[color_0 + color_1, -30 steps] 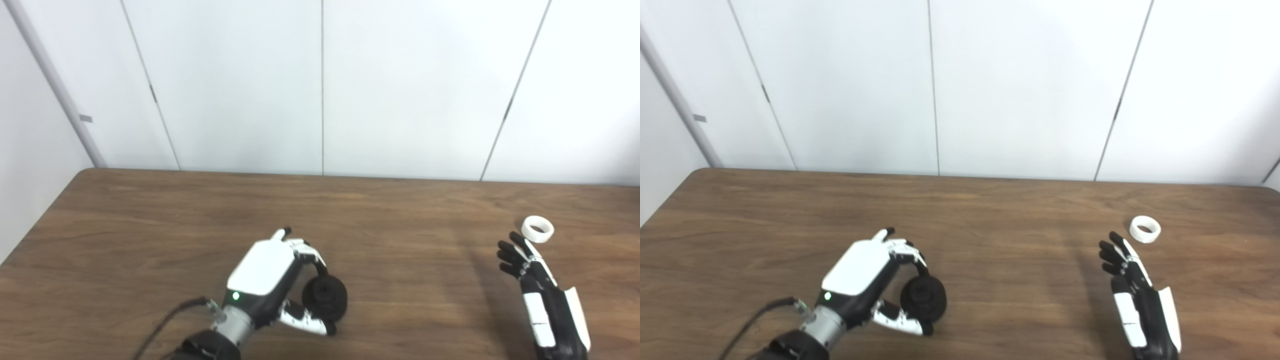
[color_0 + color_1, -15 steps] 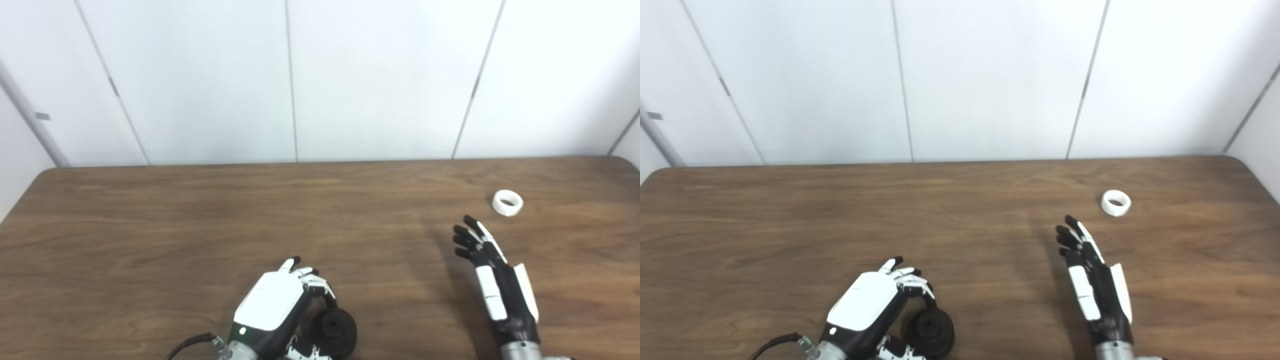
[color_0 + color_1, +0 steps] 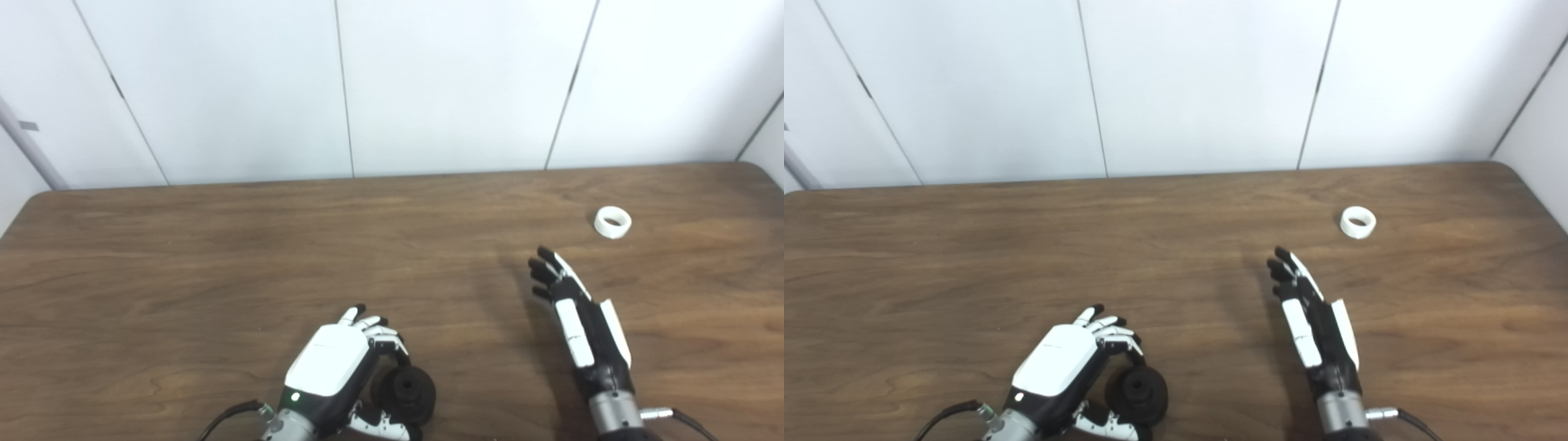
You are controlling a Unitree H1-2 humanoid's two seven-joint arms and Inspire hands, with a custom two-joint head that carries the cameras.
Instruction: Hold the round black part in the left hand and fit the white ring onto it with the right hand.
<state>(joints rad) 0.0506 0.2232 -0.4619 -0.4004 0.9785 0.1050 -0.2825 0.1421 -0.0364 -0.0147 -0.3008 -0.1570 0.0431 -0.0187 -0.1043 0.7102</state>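
Your view has swung: the whole picture has shifted since a second ago, so the far right corner of the wooden table (image 3: 184, 245) now shows at the right edge of the frame and the white wall panels (image 3: 453, 86) sit differently. Treat that as head motion, not as objects moving.

Against the table, your left hand (image 3: 334, 367) has drawn back toward the bottom edge of the frame and now sits low, just left of centre. It remains clenched around the round black part (image 3: 405, 392), fingers curled over the top and thumb underneath. Whether the part rests on the wood or is lifted just clear of it, you cannot tell from here. That half of the task looks settled.

Your right hand (image 3: 576, 312), in the lower right, is released: fingers apart and nearly straight, holding nothing, palm edge-on to the camera. A second ago its fingertips were almost at the ring; now there is a clear gap of bare wood between them, so the hand has come back rather than closed in.

The white ring (image 3: 612, 222) lies flat on the table in the upper right, beyond and slightly right of those fingertips, untouched.

So the pick is not yet begun. You likely need to reach forward and to the right again, then pinch the ring before bringing it across to the black part.
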